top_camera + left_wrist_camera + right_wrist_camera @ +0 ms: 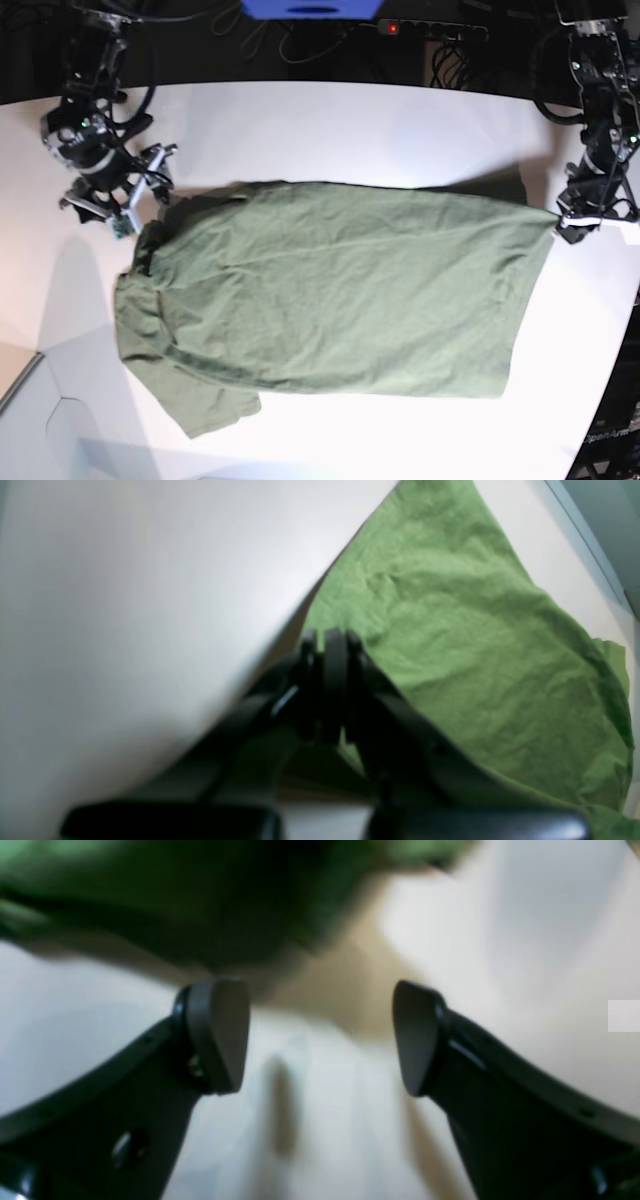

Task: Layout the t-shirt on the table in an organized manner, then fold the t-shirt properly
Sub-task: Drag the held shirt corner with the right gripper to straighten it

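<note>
The olive-green t-shirt [340, 290] lies spread and wrinkled across the white table [350, 120], with a sleeve folded at its lower left. At the shirt's right corner, my left gripper [562, 225] is shut on the cloth. In the left wrist view the closed fingertips [330, 645] pinch the t-shirt [450, 630] at its edge, and the cloth rises toward them. My right gripper [150, 195] stands wide open just off the shirt's upper left corner. The right wrist view shows the right gripper [317, 1037] with nothing between its pads, and the blurred t-shirt [200, 890] just beyond them.
The table's right edge [625, 300] runs close to my left gripper. Dark cables, a power strip [392, 27] and a blue object [310, 8] sit beyond the far edge. A grey panel [30, 420] shows at the lower left.
</note>
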{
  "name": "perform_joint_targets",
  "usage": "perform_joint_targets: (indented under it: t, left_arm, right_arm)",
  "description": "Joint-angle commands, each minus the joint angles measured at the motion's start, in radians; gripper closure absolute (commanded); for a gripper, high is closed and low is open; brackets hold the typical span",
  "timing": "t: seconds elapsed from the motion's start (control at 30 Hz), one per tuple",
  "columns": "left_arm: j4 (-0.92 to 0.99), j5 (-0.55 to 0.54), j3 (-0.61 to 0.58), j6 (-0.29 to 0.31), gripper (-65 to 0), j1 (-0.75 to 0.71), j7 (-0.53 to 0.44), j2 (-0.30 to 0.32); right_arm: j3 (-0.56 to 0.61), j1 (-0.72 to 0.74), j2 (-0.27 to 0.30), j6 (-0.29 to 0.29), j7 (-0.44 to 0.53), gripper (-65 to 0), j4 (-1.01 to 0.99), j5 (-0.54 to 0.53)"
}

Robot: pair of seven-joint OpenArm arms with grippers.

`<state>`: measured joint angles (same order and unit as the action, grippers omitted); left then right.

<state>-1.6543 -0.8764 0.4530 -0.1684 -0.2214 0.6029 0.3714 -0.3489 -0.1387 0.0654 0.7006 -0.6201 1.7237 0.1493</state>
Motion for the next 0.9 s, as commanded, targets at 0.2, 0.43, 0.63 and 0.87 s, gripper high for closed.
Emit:
perform_joint_targets:
  t: [0.2,0.43,0.63,0.87]
  left_arm:
    - [-0.017,-0.011,0.039,-0.006,-0.1,0.003,-0.014,0.004]
    - [-0.017,-0.011,0.088,-0.006,-0.1,0.001,-0.01,-0.021]
    - [-0.016,-0.011,0.088,-0.006,-0.1,0.001,-0.01,-0.021]
    - [-0.016,-0.011,0.096,-0.006,-0.1,0.001,-0.013,-0.021]
  right_arm:
    - [-0.008,0.123,0.023,-0.002,0.018,-45.1,-0.13,-0.003]
    - [-0.002,0.17,0.029,-0.002,0.018,-43.1,-0.144,-0.003]
    - [0.012,0.212,0.034,-0.002,0.012,-2.5,-0.146,-0.003]
    - [0.098,0.215,0.119,-0.002,0.01,0.0,-0.032,-0.003]
